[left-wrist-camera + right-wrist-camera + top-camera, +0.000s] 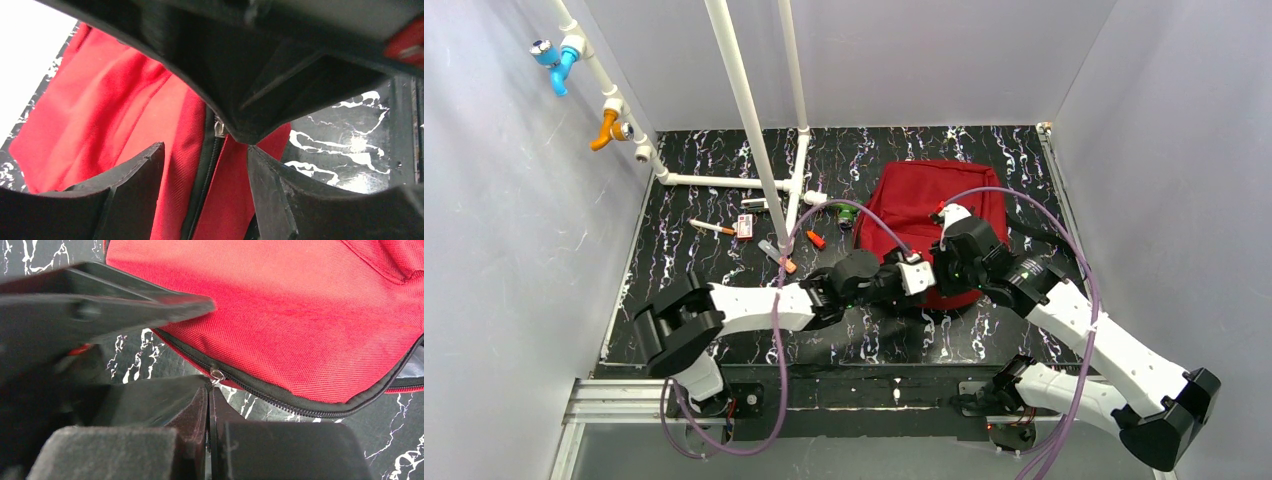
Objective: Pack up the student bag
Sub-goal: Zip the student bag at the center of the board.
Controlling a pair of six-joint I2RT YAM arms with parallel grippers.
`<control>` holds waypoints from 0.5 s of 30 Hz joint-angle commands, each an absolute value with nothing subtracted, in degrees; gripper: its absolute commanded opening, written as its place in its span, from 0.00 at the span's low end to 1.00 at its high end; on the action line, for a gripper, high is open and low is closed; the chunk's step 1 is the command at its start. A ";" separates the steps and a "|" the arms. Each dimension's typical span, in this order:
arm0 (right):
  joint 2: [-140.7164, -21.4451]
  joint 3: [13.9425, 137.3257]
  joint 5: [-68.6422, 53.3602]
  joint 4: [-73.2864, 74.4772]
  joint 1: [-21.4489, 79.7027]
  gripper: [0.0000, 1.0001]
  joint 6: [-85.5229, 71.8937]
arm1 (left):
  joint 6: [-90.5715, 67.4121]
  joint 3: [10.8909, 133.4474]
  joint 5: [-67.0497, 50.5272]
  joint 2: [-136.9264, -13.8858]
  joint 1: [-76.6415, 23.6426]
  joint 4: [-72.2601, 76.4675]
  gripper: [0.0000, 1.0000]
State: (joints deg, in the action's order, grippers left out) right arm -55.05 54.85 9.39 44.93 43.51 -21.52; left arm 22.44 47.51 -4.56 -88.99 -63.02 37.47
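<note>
— What is the right gripper (209,386) doing?
— Its fingers are pressing fully together, tips touching the small metal zipper pull (216,374). I cannot tell whether they are pinching it.
— And the left gripper (205,148)?
— It is gaping wide, with the black zipper seam (202,185) running between its fingers. The large dark-red fabric backpack (300,315) is lying just beyond both, on the black marbled tabletop (380,440).

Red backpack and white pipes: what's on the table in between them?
In the top view, a small orange piece and a small green thing lie on the black marbled table between the dark-red fabric backpack and the white pipe frame.
</note>
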 commanded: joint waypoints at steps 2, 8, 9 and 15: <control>-52.72 56.44 8.22 41.24 43.33 0.01 -20.23 | 22.88 50.08 -3.24 -94.28 -63.46 36.12 0.49; -54.35 57.32 17.38 46.54 43.25 0.01 -21.29 | 24.80 41.27 8.34 -87.87 -61.85 36.09 0.00; -54.83 57.35 19.66 47.93 43.26 0.01 -21.79 | 23.84 39.43 8.61 -85.70 -60.77 35.85 0.00; -54.62 58.12 30.31 53.69 42.78 0.01 -26.06 | 20.03 30.28 2.57 -74.54 -55.47 34.37 0.00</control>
State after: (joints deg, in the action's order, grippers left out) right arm -56.71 55.70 11.55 42.59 45.80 -25.06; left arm 21.78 36.36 -1.28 -81.78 -60.27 39.31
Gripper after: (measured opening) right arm 0.056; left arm 0.037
